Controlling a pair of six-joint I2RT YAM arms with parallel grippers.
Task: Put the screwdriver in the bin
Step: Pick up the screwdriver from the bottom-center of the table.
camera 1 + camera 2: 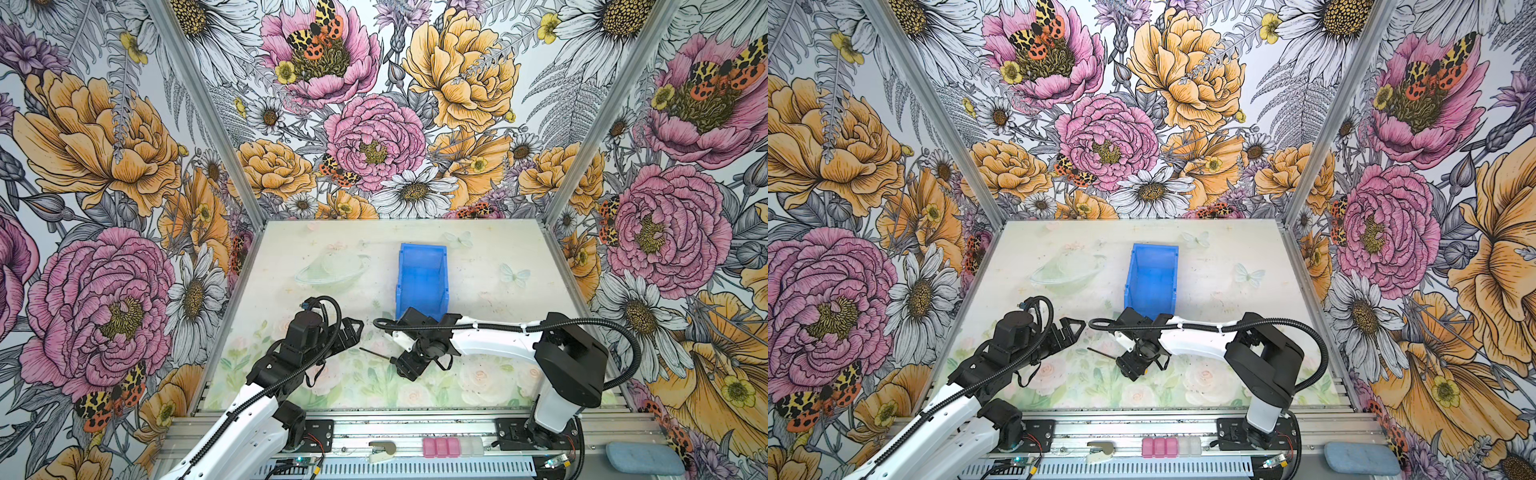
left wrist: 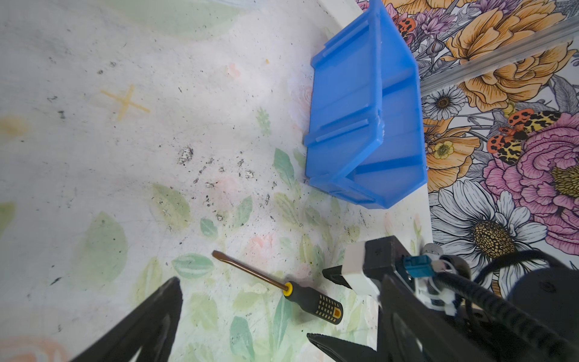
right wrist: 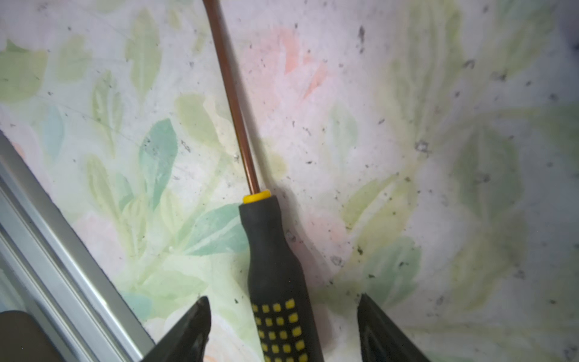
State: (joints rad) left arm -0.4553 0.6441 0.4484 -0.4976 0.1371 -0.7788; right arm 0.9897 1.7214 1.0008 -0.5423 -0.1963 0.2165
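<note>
Left claw (image 1: 353,328): raised off the worktop (image 1: 498,291), left of the screwdriver; its wrist view shows both dark fingers (image 2: 150,313) at the frame edge, set wide apart, so it is open. It holds nothing.

Screwdriver (image 2: 279,285): lying flat on the worktop in the near middle, outside the bin. In a top view only the thin shaft (image 1: 374,353) shows, poking out leftward from under the right claw.

Long axis: runs roughly left to right across the worktop, tip to the left, black and yellow handle (image 3: 279,282) to the right, under the right claw.

Right claw (image 3: 283,326): partly open, fingers set 1 on each side of the handle with a clear gap on both sides; no contact seen, nothing gripped yet. The fingers lie across the handle's length, so closing should pinch it squarely.

Nearer arm: the right, by far; it is directly over the handle, while the left claw sits apart, off the shaft tip.

Bin (image 1: 422,278): upright and empty, on the worktop beyond the screwdriver, toward the back wall; in both top views the right arm overlaps its near end. Its long side runs front to back, crosswise to the screwdriver.

Judgement: the step in hand looks like the grasp on the handle; after it, the tool must be lifted and carried away from the robot, probably turned to lie along the bin.

Risk: a slim round handle could roll or slip if the pinch lands off-centre.
</note>
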